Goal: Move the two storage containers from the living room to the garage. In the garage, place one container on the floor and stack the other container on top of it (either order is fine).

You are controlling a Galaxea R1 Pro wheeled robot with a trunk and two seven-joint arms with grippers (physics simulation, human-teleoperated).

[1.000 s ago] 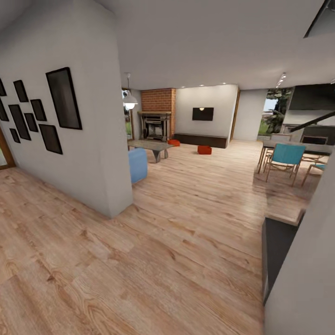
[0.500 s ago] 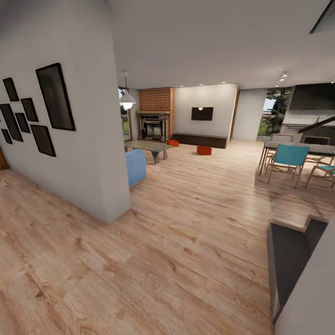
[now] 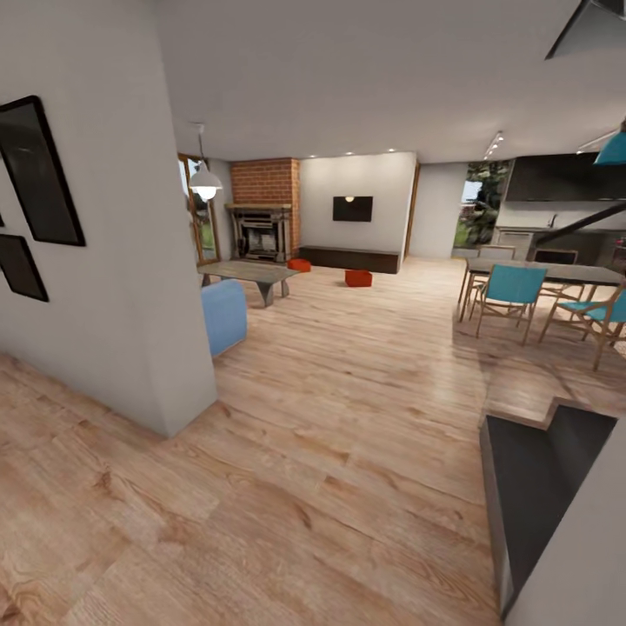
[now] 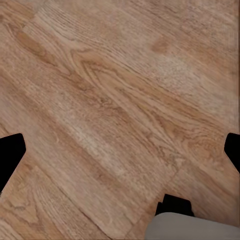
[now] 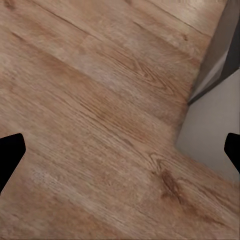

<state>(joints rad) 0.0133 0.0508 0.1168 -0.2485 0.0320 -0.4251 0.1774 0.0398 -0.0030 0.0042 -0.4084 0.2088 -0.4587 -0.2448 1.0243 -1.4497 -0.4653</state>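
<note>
- Under my wrists lay bare plank floor (image 4: 100, 100); both grippers, left (image 4: 120, 150) and right (image 5: 120, 150), hung spread and empty.
- A white wall corner (image 3: 165, 348) stood left.
- Far ahead, well apart from either arm, two storage containers (image 3: 357, 277) sat by the fireplace (image 3: 258, 233); neither arm was nearer.

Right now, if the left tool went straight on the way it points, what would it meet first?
The light wood plank floor: the left wrist view looks straight onto bare boards between the left tool's fingertips, both empty. How far off is unclear.
</note>
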